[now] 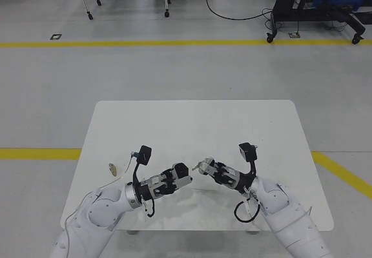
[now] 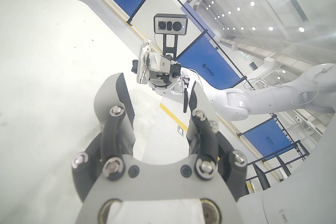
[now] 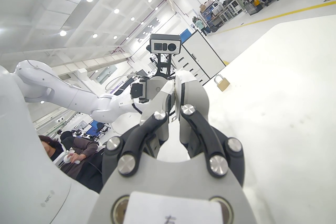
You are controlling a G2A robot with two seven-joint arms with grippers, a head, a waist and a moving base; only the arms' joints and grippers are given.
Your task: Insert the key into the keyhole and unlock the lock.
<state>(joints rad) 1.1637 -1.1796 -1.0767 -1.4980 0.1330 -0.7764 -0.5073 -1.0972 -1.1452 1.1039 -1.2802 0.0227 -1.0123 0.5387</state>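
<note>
A small brass padlock (image 1: 113,169) with a silver shackle lies near the table's left edge, and it appears on the tabletop in the right wrist view as well (image 3: 221,82). My right gripper (image 1: 203,168) hangs over the table's front middle, shut on a silvery key (image 2: 143,64); its fingertips (image 3: 175,89) are pressed together. Facing it a short way to the left is my left gripper (image 1: 181,175), open with nothing between its fingers (image 2: 123,96). The two grippers are close but apart. The padlock lies well left of both.
The white table (image 1: 237,122) stretches wide behind the grippers. Its left edge (image 1: 86,161) runs close by the padlock. Yellow floor lines and wheeled carts lie beyond the table.
</note>
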